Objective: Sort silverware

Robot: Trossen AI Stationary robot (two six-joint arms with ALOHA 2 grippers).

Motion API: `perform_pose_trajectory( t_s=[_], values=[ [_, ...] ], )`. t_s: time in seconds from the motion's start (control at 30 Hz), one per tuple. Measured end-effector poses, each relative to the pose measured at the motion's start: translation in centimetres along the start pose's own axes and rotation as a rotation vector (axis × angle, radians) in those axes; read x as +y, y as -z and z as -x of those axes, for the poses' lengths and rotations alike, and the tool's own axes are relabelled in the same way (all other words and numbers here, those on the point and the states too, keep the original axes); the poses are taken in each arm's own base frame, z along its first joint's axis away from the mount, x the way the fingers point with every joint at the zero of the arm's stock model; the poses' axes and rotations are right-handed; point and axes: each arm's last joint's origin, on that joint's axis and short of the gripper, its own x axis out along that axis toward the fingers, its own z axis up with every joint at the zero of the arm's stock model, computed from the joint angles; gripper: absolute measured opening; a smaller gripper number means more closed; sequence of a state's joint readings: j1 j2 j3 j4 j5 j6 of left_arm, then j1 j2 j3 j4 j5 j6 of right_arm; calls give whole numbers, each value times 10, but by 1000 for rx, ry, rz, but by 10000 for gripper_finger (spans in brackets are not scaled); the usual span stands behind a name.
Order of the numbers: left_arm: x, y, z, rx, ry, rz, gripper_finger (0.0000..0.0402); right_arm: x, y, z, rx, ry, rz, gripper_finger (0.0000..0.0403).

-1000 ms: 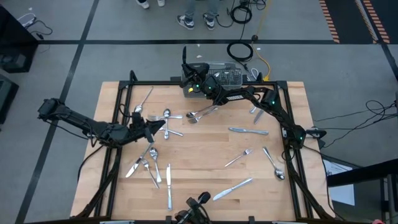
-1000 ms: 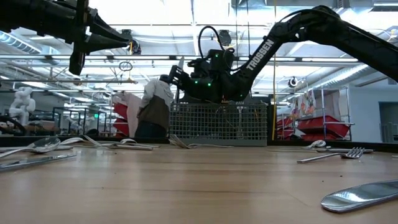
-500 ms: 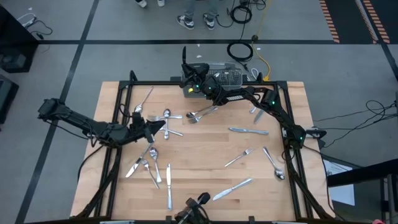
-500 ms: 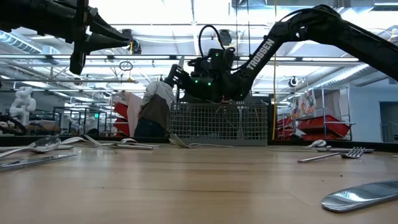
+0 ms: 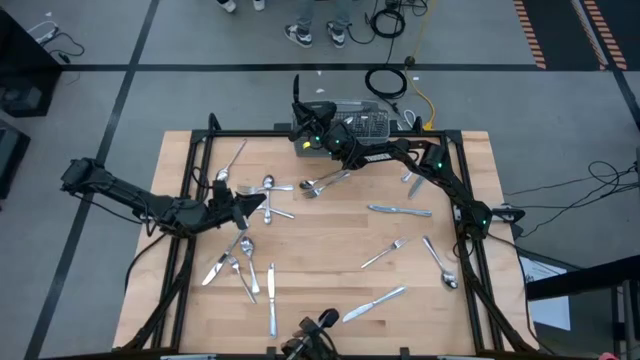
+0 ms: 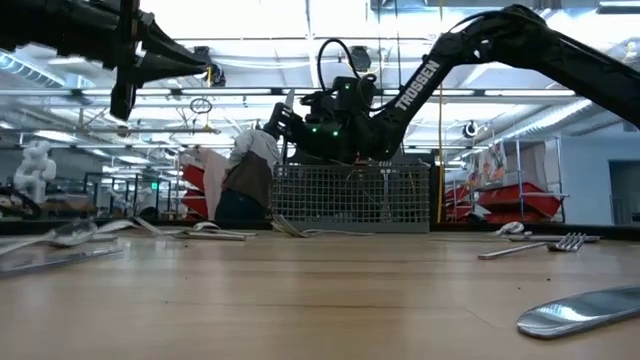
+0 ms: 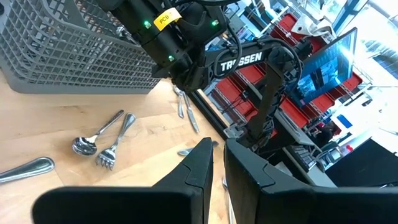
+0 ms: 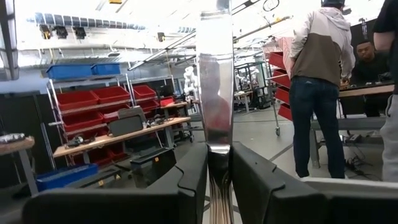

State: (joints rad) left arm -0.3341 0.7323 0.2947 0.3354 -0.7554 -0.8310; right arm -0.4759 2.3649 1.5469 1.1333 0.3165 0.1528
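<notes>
Silverware lies scattered flat on the wooden table [image 5: 330, 240]: a spoon [image 5: 265, 185], a knife [image 5: 400, 210], a fork [image 5: 385, 252] and several more. A grey wire-mesh basket [image 5: 365, 122] stands at the far edge. My right gripper [image 5: 298, 108] hangs by the basket's left end, above the table, shut on a table knife [image 8: 214, 74]. My left gripper [image 5: 258, 203] hovers over the table's left middle, pointing level toward the right. Its fingers [image 7: 205, 162] stand close together with nothing between them. My right gripper pinches the knife between its two fingers at the narrow part just behind the blade [image 8: 217, 163]. The knife lies along the fingers. Its blade [image 8: 214, 93] sticks out past the fingertips, slanting up toward the far side. The knife is lifted clear of table and basket.
Loose pieces [image 5: 232, 262] [image 5: 325, 182] cluster by the left gripper and near the basket. More lie at the right [image 5: 440, 262] and at the near edge [image 5: 375, 302]. A black frame borders the table. People stand in the room beyond [image 8: 320, 87].
</notes>
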Motion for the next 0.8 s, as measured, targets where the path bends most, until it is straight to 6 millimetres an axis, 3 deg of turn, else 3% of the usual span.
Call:
perform_pose_trajectory(
  t_s=[0.2,0.53,0.8],
  values=[
    [0,0,0,4,-1,-5,48,3,-19,-4,21,3,31,62],
    [0,0,0,8,2,-7,48,3,-17,-4,38,9,12,60],
    [0,1,0,17,9,-9,48,0,-16,-4,44,57,-3,8]
  ],
)
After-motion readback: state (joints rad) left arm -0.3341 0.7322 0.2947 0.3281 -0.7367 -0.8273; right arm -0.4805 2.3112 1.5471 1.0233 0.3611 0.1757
